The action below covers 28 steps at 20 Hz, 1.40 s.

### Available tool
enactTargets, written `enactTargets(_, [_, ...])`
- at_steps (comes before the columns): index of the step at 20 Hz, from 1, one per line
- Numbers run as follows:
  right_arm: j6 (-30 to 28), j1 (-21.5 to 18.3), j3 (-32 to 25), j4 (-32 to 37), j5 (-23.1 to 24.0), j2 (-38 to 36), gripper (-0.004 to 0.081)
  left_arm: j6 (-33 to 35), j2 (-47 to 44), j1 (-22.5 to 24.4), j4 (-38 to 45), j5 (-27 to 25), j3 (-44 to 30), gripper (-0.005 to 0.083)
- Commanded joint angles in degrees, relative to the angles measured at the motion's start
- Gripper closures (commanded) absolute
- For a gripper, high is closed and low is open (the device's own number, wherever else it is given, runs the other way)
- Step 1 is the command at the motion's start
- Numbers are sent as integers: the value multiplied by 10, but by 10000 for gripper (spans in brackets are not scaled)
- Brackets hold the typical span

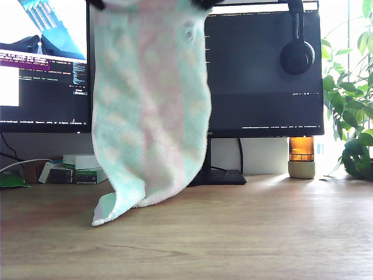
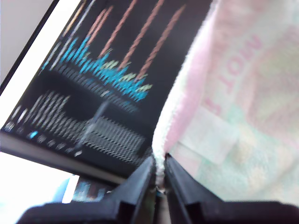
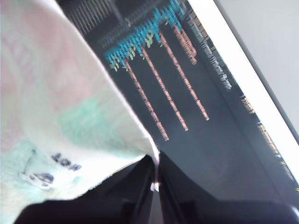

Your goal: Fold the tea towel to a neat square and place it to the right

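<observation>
Ext. view only: tea towel [image 1: 148, 111] tip touches desk [image 1: 233, 233].

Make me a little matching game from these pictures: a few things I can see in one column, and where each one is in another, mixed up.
Things:
1. tea towel
2. headphones
3. amber jar
4. houseplant

Places:
A. at the exterior view's right edge
B. hanging on the top of the monitor
C. held up, its lowest corner touching the wooden desk
D. standing on the desk below the monitor's lower corner

Pairs: 1-C, 2-B, 3-D, 4-A

My first gripper and my second gripper each pinch an edge of the towel.
</observation>
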Motion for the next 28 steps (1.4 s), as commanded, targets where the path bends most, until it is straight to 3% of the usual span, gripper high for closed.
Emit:
enactTargets(1, [1,-7,52,36,10,4,780,22,2,7,50,-3,-4,795])
enactTargets(4, [1,-12,108,35,21,15,780,24,2,22,91,-4,15,794])
enactTargets(9, [3,-12,150,24,30,15,780,23,2,30,86,6,75,795])
enactTargets(12, [4,-12,150,0,39,15,780,21,2,30,24,30,101,795])
enactTargets(17, [30,-11,150,-145,27,15,780,-50,4,30,-155,101,102,795])
enactTargets(22, [94,-11,150,-298,-67,15,780,-62,4,30,-288,125,102,795])
enactTargets(28, [163,-11,150,-474,-115,15,780,-106,4,30,-439,178,102,795])
